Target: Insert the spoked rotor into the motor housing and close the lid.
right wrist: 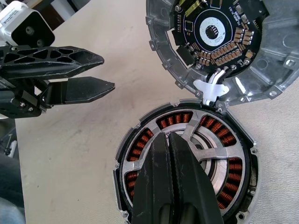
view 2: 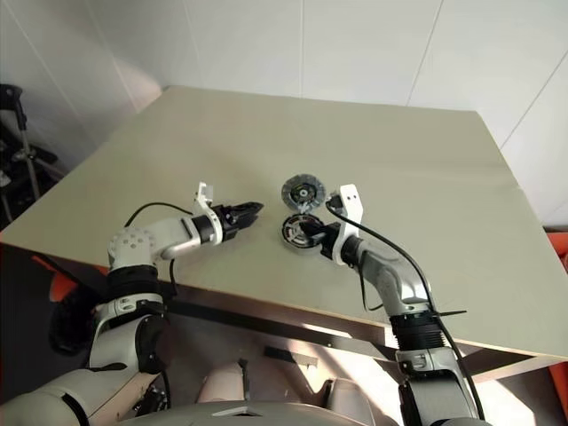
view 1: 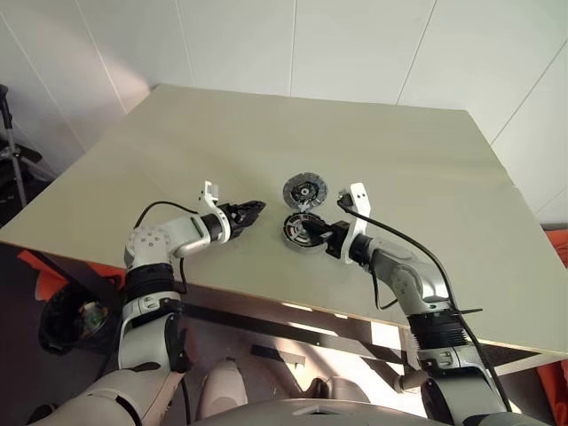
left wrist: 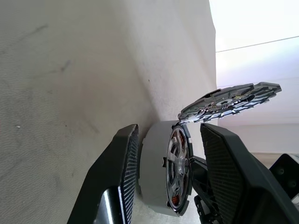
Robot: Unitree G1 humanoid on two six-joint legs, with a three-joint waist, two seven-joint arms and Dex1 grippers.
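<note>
Down on the beige table, the right gripper has its two black fingers pressed tight together with nothing between them. Their tips lie over the spoked rotor, the silvery wheel that sits inside the motor housing. Copper windings show through the gaps between the spokes, so the rotor is already in its seat. Whether the fingertips actually press on the rotor or sit just above it cannot be told.

Just beyond the housing lies the lid, swung open with its inner face up; a round circuit board with small parts shows on it. A small white plug with short wires links the lid's circuit board to the housing.

Off to the robot's left, the left gripper points toward the housing from the side, near it but apart. Its fingers stand partly spread and hold nothing; in its wrist view, the housing's grey side wall is seen between them, further along the table.
</note>
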